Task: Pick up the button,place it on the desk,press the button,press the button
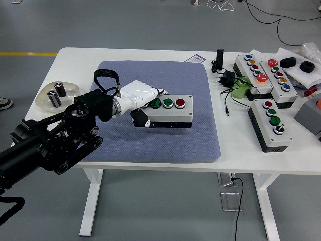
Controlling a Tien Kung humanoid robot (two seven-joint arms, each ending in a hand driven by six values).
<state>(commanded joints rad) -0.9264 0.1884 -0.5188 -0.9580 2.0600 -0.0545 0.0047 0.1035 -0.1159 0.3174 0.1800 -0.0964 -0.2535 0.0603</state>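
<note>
A grey button box (170, 111) with two green buttons and one red button on top is held in my left hand (143, 102). The white hand grips the box's left end, thumb under it. The box is level over the blue-grey mat (160, 135), roughly at the mat's middle; I cannot tell whether it touches the mat. My black left arm (55, 143) comes in from the lower left. My right arm is out of view.
Several other button boxes (270, 124) lie at the table's right side, with a black plug and cable (226, 80) and a green object (241, 89). A shallow dish with batteries (56, 96) stands at the left. The white table (241, 150) edge runs along the front.
</note>
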